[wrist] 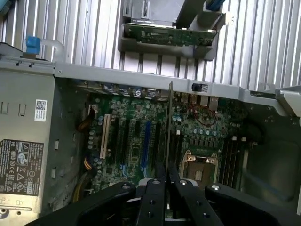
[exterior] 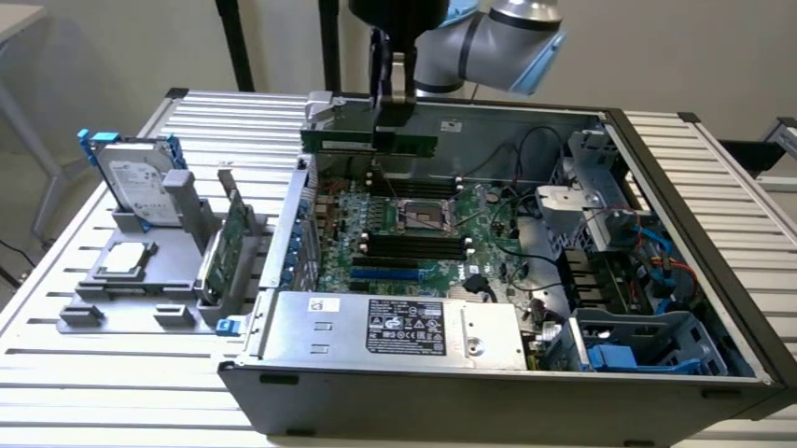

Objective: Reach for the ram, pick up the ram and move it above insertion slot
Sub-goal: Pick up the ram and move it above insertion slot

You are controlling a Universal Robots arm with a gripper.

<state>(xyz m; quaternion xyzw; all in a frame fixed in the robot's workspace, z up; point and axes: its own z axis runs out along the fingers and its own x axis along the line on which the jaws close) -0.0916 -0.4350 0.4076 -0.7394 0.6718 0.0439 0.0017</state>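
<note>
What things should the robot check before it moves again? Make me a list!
1. Ram held in the gripper: ok, fingers pinch the thin green stick.
2. Ram lifted off the gray holder outside the case: ok, it hangs over the open computer case.
3. Ram held level: ok in the exterior view.
4. Ram lined up above the black memory slots: cannot tell.
5. Cables away from the ram: ok, they lie nearer the exterior view's right.

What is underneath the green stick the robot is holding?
Under the ram, held by the gripper, lies the open computer case's motherboard. The ram's edge hides a thin strip of it.
</note>
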